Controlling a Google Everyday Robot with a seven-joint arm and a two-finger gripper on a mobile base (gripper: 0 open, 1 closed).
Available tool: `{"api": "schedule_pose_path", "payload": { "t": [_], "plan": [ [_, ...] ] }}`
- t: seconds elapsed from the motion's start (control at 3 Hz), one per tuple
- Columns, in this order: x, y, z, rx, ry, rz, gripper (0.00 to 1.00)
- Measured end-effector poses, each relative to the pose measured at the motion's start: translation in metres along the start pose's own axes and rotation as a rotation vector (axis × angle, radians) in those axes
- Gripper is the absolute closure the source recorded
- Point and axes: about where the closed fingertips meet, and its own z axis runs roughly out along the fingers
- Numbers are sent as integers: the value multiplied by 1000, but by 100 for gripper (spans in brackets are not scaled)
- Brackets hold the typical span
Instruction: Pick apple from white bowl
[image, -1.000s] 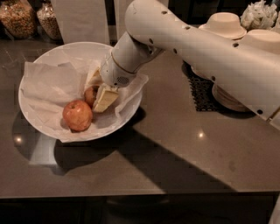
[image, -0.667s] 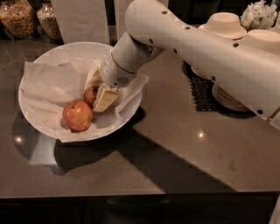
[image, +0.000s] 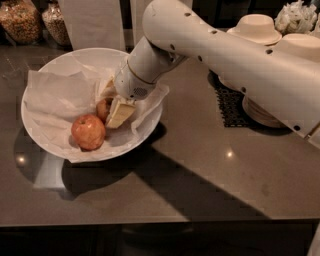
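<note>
Gripper (image: 110, 106) unmoved inside the bowl (image: 50, 65).
Its fingers were closing around the apple (image: 102, 109) near the bowl's centre; the grasp and the lift were still to come.

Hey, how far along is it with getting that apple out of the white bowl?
Done: the pincer is down inside the white bowl, right at the darker red apple. In hand: grasping it; grip unconfirmed. Left: lifting it out, since it lies on the paper lining beside the paler apple.
</note>
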Motion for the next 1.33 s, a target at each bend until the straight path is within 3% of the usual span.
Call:
{"api": "schedule_pose_path", "payload": {
  "t": [0.33,0.67,1.0,1.33],
  "plan": [
    [-8,-1,-8,23,21,-16,84],
    [-25,-2,-31,70,80,-40,100],
    [-54,-4,-71,131,154,-77,100],
    [-63,2,-90,164,151,-76,100]
  ]
}}
